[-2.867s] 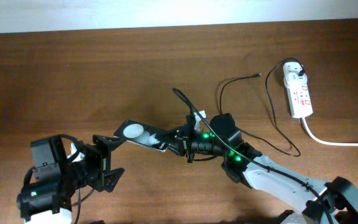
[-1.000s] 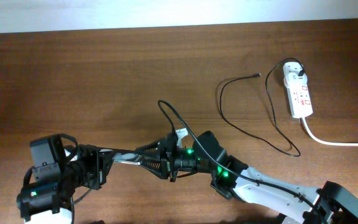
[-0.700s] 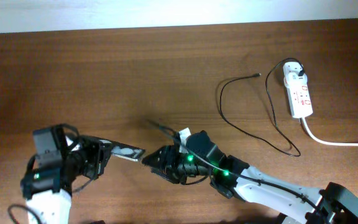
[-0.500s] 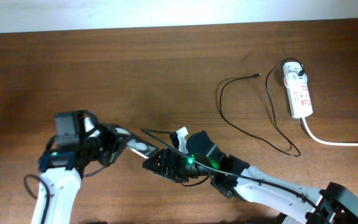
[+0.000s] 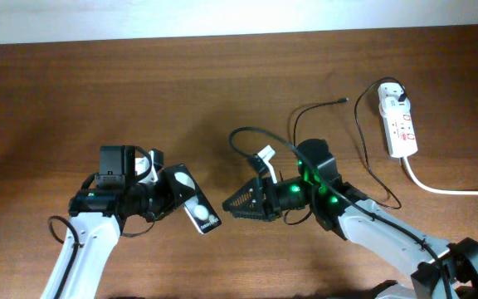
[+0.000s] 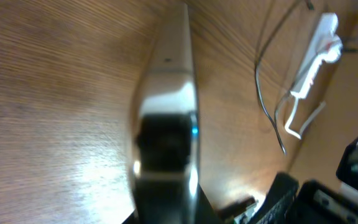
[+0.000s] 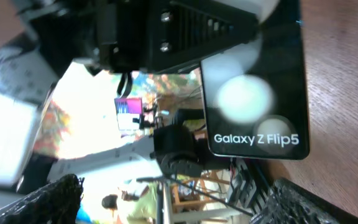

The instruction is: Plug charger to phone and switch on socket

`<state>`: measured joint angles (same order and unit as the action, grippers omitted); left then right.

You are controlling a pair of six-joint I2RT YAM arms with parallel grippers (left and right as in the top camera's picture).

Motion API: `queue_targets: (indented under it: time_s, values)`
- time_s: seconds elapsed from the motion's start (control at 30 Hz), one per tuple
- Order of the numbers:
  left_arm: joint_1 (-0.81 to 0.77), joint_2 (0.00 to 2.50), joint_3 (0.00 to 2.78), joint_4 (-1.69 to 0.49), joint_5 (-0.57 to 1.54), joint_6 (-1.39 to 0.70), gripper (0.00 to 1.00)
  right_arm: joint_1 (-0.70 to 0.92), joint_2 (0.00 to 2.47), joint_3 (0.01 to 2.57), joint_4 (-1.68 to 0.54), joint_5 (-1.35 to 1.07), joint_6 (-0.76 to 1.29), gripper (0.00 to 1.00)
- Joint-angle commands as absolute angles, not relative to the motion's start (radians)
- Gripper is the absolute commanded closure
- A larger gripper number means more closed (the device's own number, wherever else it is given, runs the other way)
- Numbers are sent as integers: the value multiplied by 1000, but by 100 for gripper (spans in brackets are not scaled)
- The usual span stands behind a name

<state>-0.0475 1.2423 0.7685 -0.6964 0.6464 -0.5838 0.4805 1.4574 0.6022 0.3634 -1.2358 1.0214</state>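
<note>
Two grippers: left gripper [image 5: 166, 199] clamped on the phone [image 5: 194, 203], centre-left; right gripper [image 5: 239, 206] spread and empty, just right of it. Far right, the charger [image 5: 338, 101] lies unconnected near the socket [image 5: 400, 126]. Plugging and switching apparently both remain.

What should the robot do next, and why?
Probably the right pincer should reach over to the charger tip lying on the table and pick it up. The left pincer grips the phone, while the right pincer is open and empty, and the charger's tip lies loose near the socket, not in the phone.
</note>
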Motion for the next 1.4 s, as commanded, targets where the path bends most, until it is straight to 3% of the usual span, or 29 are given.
queue_targets:
  time_s: [0.0,0.13,0.17,0.27,0.4,0.57,0.67,0.8,1.03,1.2,1.37]
  values:
    - [-52,1243,774,-725,766,-521,100,472,1444,607,367,-1281,920,1]
    - [-61,1243,774,-802,771,-521,100,471,1446,607,323,-924,834,2]
    - [-65,1243,774,-829,771,-521,100,471,1446,607,266,-832,802,11]
    - [-65,1243,774,-864,771,-521,100,469,1446,608,47,-567,694,18]
    - [-65,1243,774,-880,771,-521,100,469,1442,681,-262,-316,598,18]
    - [-65,1243,774,-880,759,-522,100,469,1443,994,-692,9,599,18]
    - [-65,1243,774,-865,759,-522,100,469,1446,1161,-813,200,599,18]
    - [-65,1243,774,-865,759,-522,100,395,1470,1287,-873,247,611,18]
    - [-65,1243,774,-857,710,-522,100,155,1770,1596,-1010,214,609,18]
    - [-65,1243,774,-826,710,-530,100,144,2044,1797,-1010,214,637,21]
    - [-65,1243,774,-823,710,-530,100,142,2179,1803,-876,215,791,28]
